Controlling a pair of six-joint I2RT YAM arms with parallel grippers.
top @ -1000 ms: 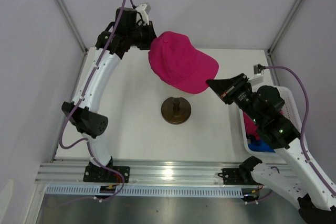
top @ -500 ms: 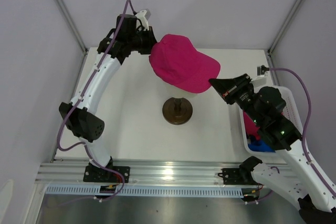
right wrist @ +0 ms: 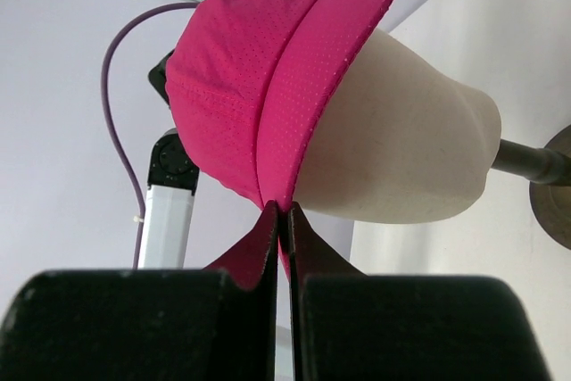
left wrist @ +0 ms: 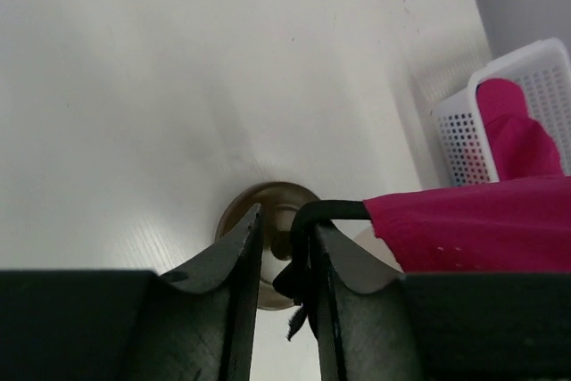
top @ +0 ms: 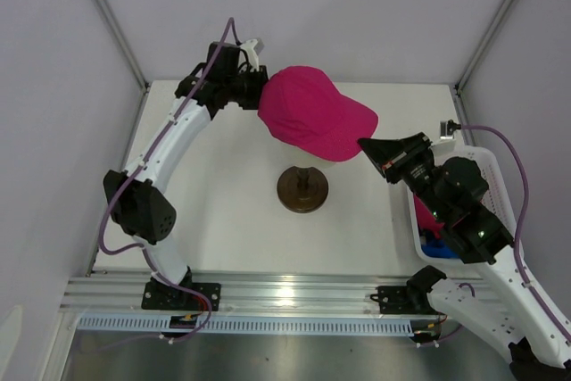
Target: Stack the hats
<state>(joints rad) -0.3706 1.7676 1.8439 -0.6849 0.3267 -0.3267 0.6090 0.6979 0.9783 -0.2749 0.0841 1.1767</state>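
The pink hat (top: 317, 113) sits over the cream mannequin head (right wrist: 401, 158), crown toward the back left and brim toward the right. My left gripper (top: 260, 93) is at the back of the hat. In the left wrist view its jaws (left wrist: 285, 216) stand narrowly apart, and the hat's black back strap (left wrist: 303, 247) lies loose against the right finger. My right gripper (top: 364, 144) is shut on the edge of the brim (right wrist: 283, 207). Something blue (top: 442, 245), possibly a blue hat, lies in the basket, mostly hidden by my right arm.
The head's dark round stand (top: 302, 188) is at the table's middle. A white mesh basket (top: 495, 176) stands at the right edge with a pink fabric item (left wrist: 522, 127) inside. Grey walls enclose the table on the left, back and right.
The left gripper has moved down, and the right gripper has moved slightly with it. The pink hat has shifted right and settled lower over the head.
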